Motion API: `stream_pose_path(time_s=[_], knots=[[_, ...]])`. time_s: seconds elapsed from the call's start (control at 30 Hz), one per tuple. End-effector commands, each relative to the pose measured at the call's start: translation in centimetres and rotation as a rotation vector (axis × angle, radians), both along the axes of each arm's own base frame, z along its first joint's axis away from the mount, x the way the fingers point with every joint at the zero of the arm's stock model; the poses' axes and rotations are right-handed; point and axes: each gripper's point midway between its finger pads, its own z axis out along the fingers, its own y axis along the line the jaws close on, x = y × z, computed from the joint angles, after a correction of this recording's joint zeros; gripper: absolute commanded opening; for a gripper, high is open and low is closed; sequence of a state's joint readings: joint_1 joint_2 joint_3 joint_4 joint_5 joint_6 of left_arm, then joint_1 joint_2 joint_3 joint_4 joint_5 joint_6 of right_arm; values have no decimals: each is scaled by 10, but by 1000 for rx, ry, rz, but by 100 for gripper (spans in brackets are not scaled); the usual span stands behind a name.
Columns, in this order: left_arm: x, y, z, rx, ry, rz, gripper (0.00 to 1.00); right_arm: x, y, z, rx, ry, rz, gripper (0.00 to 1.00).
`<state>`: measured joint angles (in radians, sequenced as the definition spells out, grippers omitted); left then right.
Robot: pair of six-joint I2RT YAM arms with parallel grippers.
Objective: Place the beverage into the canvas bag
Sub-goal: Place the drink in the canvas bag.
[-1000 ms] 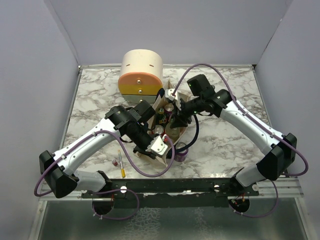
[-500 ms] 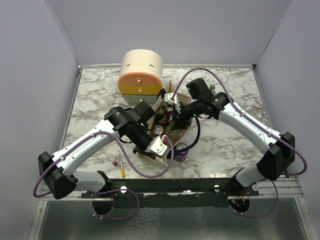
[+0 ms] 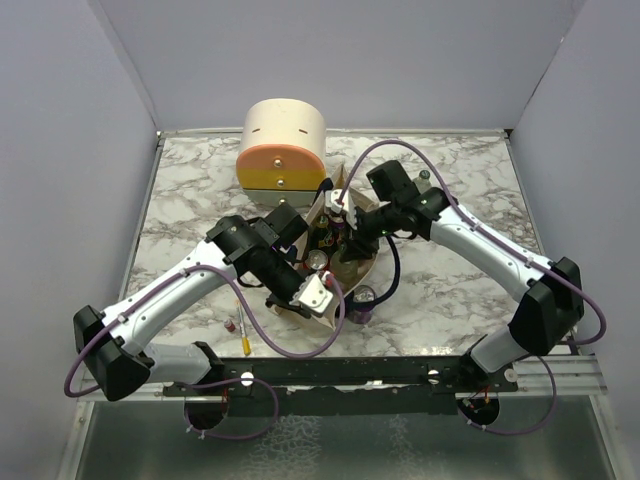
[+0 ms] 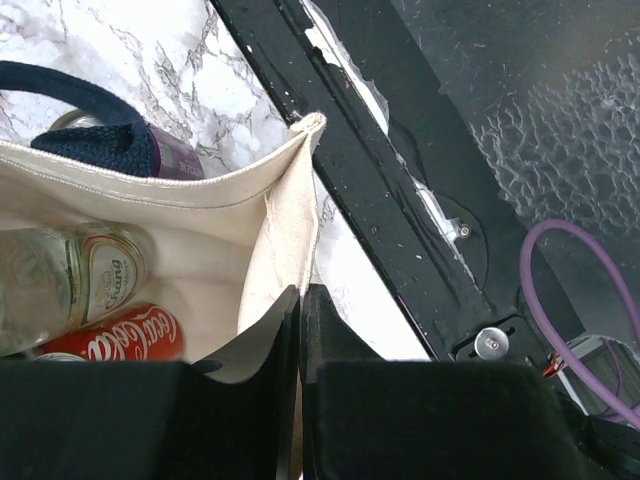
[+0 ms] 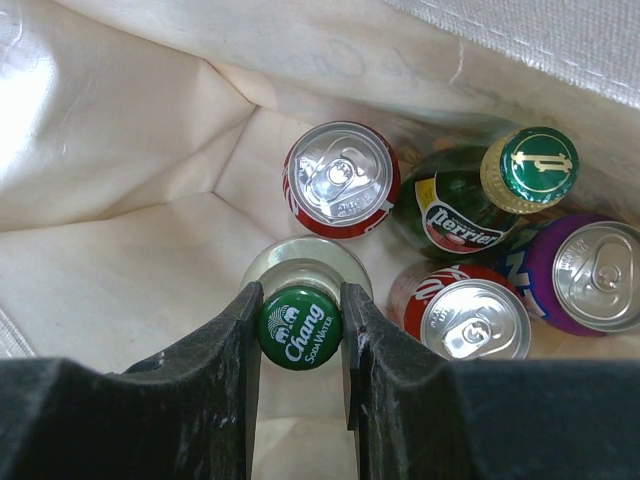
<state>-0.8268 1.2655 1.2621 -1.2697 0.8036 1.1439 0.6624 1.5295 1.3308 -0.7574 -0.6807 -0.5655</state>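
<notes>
The beige canvas bag (image 3: 360, 264) stands open at the table's middle. My left gripper (image 3: 318, 295) is shut on the bag's near rim (image 4: 290, 200) and holds it open. My right gripper (image 5: 300, 295) is inside the bag, shut on the green cap of a clear Chang soda water bottle (image 5: 300, 325), which stands upright over the bag's floor. In the top view the right gripper (image 3: 347, 218) is over the bag's middle. Also in the bag are a red can (image 5: 341, 178), a Perrier bottle (image 5: 470, 200), a second red can (image 5: 465, 315) and a purple can (image 5: 590, 270).
The cream-and-orange drawer box (image 3: 282, 148) stands just behind the bag. Another purple can (image 3: 364, 300) lies on the marble beside the bag's near end, under a navy handle (image 4: 90, 140). A yellow stick (image 3: 241, 322) lies by the left arm. The black front rail (image 4: 400, 200) is close.
My right gripper has moved down into the bag with the Chang bottle. The left gripper has stayed shut on the bag's rim.
</notes>
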Motion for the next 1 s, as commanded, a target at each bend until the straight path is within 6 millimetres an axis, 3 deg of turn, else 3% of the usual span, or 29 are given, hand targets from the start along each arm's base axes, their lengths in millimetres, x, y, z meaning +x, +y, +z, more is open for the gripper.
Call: stream_pose_path(time_s=[0.0,0.4,0.8,0.97], knots=[[-4,6,-13,33,15,-9,0,8,17,4,43,-51,33,1],[-4,10,-14,29,13,9,0,18,17,-12,-17,-88,63,1],[-4,10,-13,27,33,27,0,26,-8,-40,-199,-91,50,1],[-3,9,-12,25,39,33,0,23,-15,-47,-255,-60,57,7]])
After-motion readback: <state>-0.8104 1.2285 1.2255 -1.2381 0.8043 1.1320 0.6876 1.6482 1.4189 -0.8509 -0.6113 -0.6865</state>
